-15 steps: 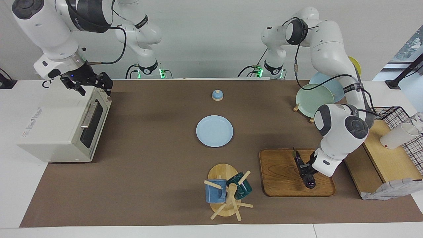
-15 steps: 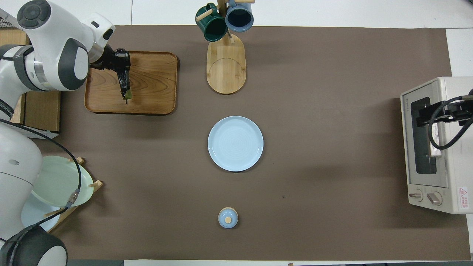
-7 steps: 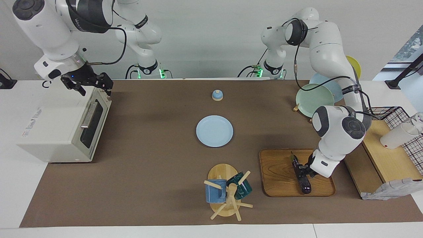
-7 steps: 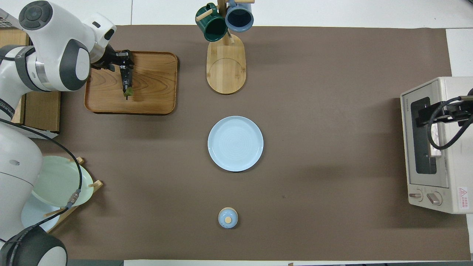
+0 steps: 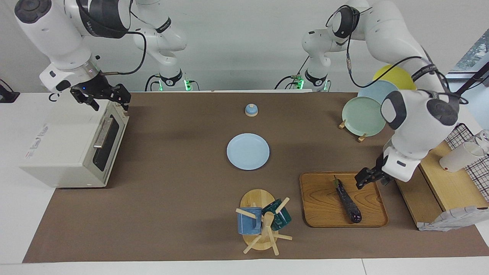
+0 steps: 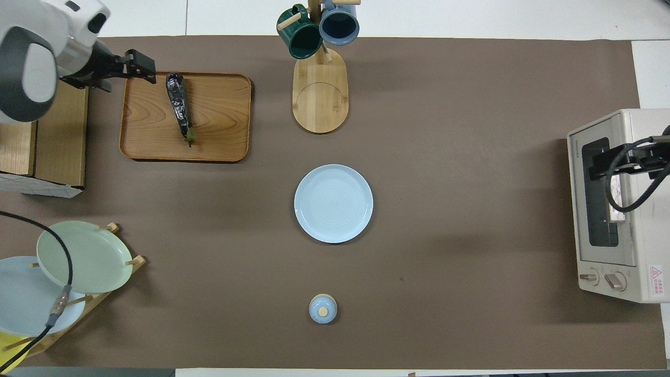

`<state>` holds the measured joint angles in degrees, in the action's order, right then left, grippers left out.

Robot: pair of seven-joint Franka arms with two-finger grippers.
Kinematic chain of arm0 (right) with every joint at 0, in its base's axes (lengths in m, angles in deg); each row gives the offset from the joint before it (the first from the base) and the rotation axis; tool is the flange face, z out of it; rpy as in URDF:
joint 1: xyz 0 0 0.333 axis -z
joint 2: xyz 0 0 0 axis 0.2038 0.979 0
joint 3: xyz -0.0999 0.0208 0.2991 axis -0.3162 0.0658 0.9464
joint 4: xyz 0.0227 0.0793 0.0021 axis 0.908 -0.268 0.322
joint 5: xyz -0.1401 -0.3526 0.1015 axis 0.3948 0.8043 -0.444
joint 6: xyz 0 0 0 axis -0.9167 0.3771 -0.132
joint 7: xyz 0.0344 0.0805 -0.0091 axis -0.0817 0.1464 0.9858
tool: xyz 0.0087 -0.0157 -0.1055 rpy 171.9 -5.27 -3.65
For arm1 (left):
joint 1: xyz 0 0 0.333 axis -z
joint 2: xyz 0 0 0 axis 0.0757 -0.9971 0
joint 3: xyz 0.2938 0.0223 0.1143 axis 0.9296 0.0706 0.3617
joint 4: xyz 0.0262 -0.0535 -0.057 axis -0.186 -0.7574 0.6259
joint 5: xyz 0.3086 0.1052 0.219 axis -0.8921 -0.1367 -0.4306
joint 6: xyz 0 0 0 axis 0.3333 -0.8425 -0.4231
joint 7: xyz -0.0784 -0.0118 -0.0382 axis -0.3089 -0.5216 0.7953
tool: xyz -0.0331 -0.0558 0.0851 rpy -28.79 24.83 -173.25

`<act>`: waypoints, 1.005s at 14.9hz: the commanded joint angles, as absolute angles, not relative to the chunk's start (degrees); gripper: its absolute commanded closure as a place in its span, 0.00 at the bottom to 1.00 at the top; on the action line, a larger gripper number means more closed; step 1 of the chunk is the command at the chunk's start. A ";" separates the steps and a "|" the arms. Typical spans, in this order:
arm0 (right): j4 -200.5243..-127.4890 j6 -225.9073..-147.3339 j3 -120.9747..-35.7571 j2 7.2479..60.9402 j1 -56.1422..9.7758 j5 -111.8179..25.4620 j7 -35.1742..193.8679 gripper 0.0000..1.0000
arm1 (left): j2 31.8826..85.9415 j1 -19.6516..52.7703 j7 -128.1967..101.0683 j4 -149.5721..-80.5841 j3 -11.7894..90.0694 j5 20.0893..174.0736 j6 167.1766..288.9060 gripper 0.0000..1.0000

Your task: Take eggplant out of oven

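The eggplant (image 5: 347, 199) (image 6: 178, 107) lies loose on a wooden tray (image 5: 321, 202) (image 6: 220, 120), crosswise, its green stem pointing toward the robots. My left gripper (image 5: 371, 180) (image 6: 142, 67) hangs open and empty high above the tray's edge at the left arm's end, apart from the eggplant. The off-white oven (image 5: 65, 152) (image 6: 617, 209) stands at the right arm's end with its glass door closed. My right gripper (image 5: 108, 102) (image 6: 628, 159) waits open over the oven's top front corner, holding nothing.
A light blue plate (image 5: 248, 151) sits mid-table, a small blue lid (image 5: 251, 110) nearer the robots. A mug tree (image 5: 263, 221) with two mugs stands beside the tray. A plate rack (image 5: 363, 116), a wooden shelf (image 5: 447, 183) and a white cup (image 5: 458, 158) crowd the left arm's end.
My left gripper opened, let the eggplant go onto the tray, then rose and drew back toward the left arm's end. The right arm has not moved.
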<state>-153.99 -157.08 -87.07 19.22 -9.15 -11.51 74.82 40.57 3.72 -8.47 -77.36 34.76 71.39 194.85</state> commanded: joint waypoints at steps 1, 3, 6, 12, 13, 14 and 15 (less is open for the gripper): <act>-155.09 -156.83 -87.50 18.23 -9.47 -12.68 74.07 0.00 | 48.47 2.50 -9.20 -80.14 34.78 72.21 187.25 0.00; -155.09 -156.83 -87.50 18.23 -9.47 -12.68 74.07 0.00 | 53.48 2.50 -9.11 -81.89 34.70 72.21 181.88 0.00; -155.09 -156.83 -87.50 18.23 -9.47 -12.68 74.07 0.00 | 62.35 2.50 -8.58 -90.57 34.70 72.12 179.57 0.00; -155.09 -156.83 -87.50 18.23 -9.47 -12.68 74.07 0.00 | 72.22 3.02 -8.40 -106.07 34.70 72.12 183.77 0.00; -155.09 -156.83 -87.50 18.23 -9.47 -12.68 73.99 0.00 | 71.96 3.29 -8.40 -105.81 34.78 72.12 184.05 0.00; -155.09 -156.83 -87.50 18.23 -9.47 -12.68 74.07 0.00 | 71.44 3.64 -8.40 -104.68 35.39 72.21 183.88 0.00; -155.09 -156.83 -87.50 18.23 -9.47 -12.68 74.07 0.00 | 70.65 5.21 -8.40 -102.49 36.97 72.38 183.27 0.00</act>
